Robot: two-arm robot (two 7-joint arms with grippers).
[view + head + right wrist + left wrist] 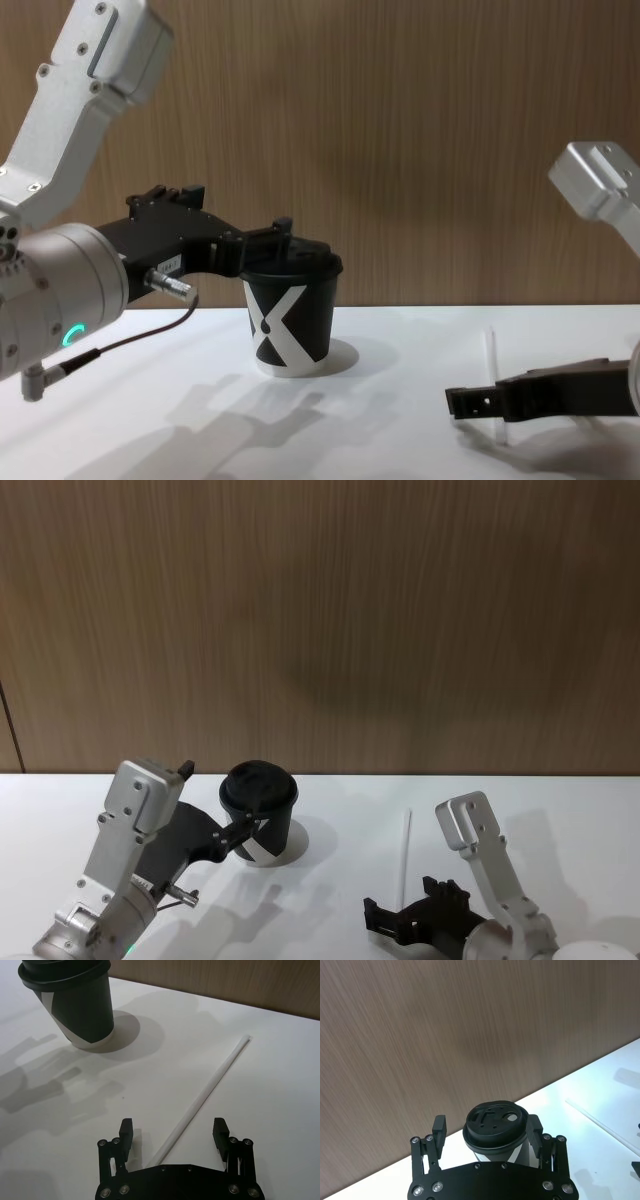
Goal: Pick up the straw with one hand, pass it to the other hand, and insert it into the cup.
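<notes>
The right gripper (pixel 172 1129) sits low over the table (pixel 280 1065) with fingers spread, the near end of the flat-lying straw (pixel 215 1080) between them, while farther off the left gripper (pixel 487 1125) holds spread fingers either side of the cup (pixel 291 318).

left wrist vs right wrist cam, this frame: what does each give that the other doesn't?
Left wrist view: the left gripper open, one finger on each side of the cup, looking down on the lid and its holes.
Right wrist view: the right gripper open, straddling the near end of the straw, which lies flat; also the cup's side with its white mark and base.
Both: cup, straw, white table, wood wall.
</notes>
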